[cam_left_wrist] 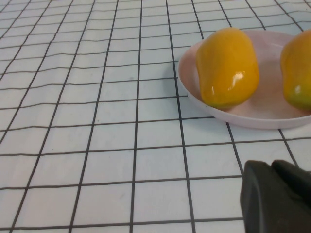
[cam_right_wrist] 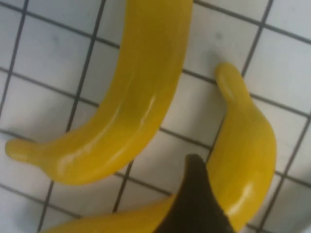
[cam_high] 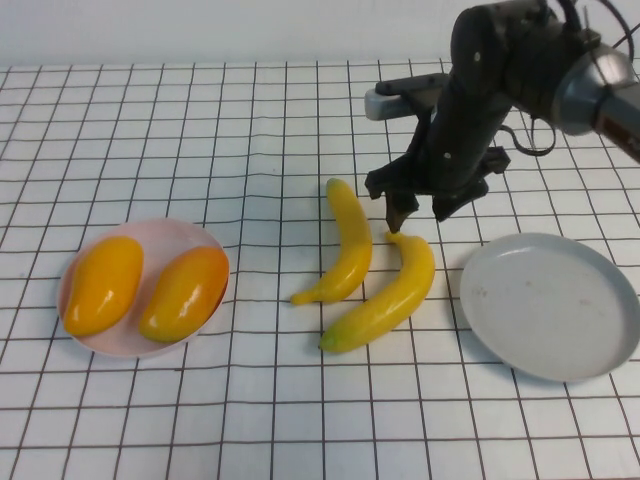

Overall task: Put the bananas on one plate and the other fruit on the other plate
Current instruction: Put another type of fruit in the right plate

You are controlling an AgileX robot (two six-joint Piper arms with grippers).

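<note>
- High view: right gripper [cam_high: 418, 212] poised low over the gridded tabletop [cam_high: 250, 400], fingers spread wide and grasping nothing, one dark fingertip [cam_high: 400, 212] just above the stem end of the nearer banana.
- Pictured mid-table: two bananas side by side on the cloth, the left banana [cam_high: 347, 245] and the right banana [cam_high: 393, 292], lying close together near their upper ends, neither on a plate.
- Seen at right: grey-blue plate [cam_high: 550, 305] bare, just beside the right banana and not touching it.
- Seen at left: pale pink plate [cam_high: 195, 235] carrying both mango-like fruits, the left fruit [cam_high: 102, 284] and the right fruit [cam_high: 185, 293], set side by side and tilted the same way.
- Right wrist view: both bananas filling the picture, one dark finger [cam_right_wrist: 194, 204] overlapping the lower banana [cam_right_wrist: 252, 155], the other banana [cam_right_wrist: 141, 92] alongside.
- Left wrist view: left gripper [cam_left_wrist: 277, 196] clenched shut, empty, parked low over the cloth near the pink plate's rim [cam_left_wrist: 233, 116], with one fruit [cam_left_wrist: 226, 65] in full view on it.
</note>
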